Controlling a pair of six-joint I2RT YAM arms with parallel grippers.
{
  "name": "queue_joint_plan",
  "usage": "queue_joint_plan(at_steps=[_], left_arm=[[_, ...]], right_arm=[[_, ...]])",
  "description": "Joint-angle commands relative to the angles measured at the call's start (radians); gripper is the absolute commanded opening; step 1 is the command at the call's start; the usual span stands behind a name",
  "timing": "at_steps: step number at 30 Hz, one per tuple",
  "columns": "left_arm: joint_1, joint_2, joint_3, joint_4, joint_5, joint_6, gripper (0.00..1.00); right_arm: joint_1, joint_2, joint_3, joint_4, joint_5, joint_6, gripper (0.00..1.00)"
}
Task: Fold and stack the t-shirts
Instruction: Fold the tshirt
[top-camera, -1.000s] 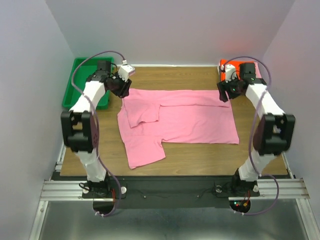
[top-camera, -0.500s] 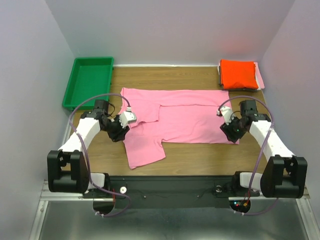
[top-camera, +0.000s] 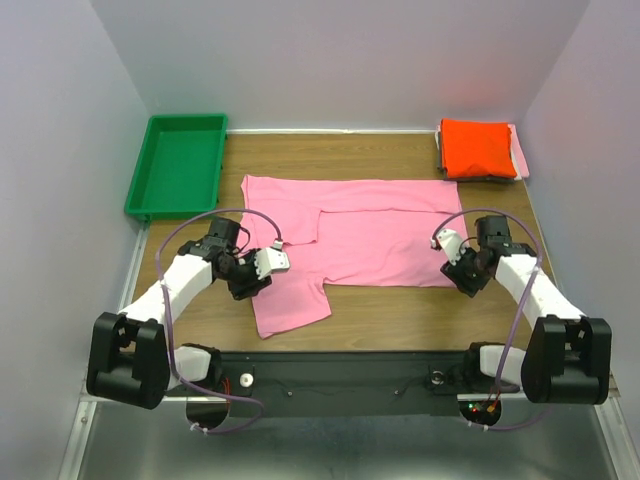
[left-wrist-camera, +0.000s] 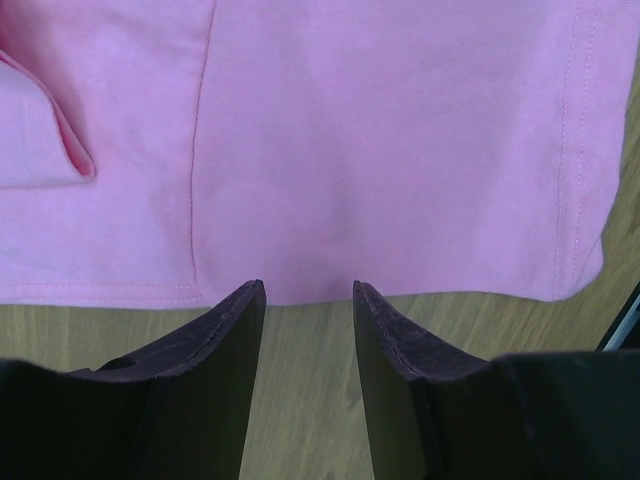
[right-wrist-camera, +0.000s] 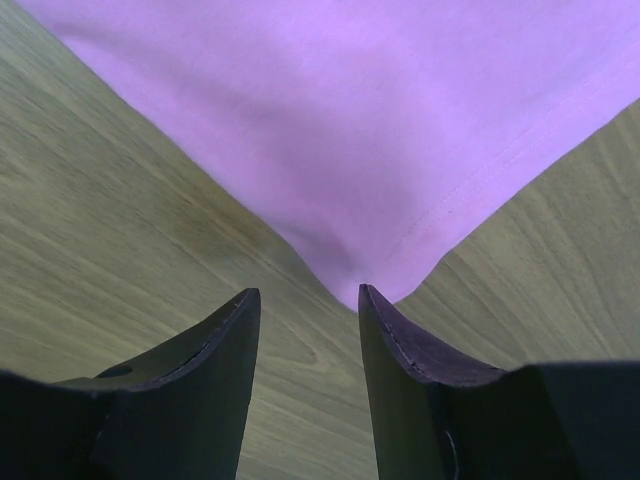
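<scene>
Released and empty: left claw (left-wrist-camera: 305, 290) faces the tee (top-camera: 380, 235) at its left edge, right claw (right-wrist-camera: 305, 295) at its near-right corner; cloth runs left-right, just ahead.

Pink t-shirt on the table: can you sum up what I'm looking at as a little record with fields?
Pink t-shirt: spread on the wooden table, partly folded
Left pincer: open, low at the shirt's left edge, holding nothing
Right pincer: open, pointed at the shirt's near right corner, holding nothing
Orange-red t-shirt: folded, far right corner
Green tray: far left corner
</scene>
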Motion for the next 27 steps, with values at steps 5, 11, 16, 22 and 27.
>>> queue_joint_plan(at_steps=[5,11,16,22,27], left_arm=[[-0.029,0.008,-0.005,0.025,-0.016,-0.007,0.52],[-0.034,0.022,-0.041,0.045,-0.032,-0.005,0.52],[-0.041,0.04,-0.054,0.06,-0.047,-0.001,0.52],[-0.055,0.077,-0.067,0.076,-0.046,-0.005,0.52],[-0.055,0.128,-0.077,0.094,-0.056,-0.016,0.51]], right_arm=[[-0.005,0.008,-0.124,0.207,0.121,-0.078,0.49],[-0.005,-0.029,-0.187,0.298,0.18,-0.112,0.49],[-0.005,-0.089,-0.149,0.279,0.174,-0.09,0.48],[-0.005,-0.063,-0.117,0.246,0.158,-0.126,0.48],[-0.005,0.004,-0.107,0.232,0.126,-0.146,0.48]])
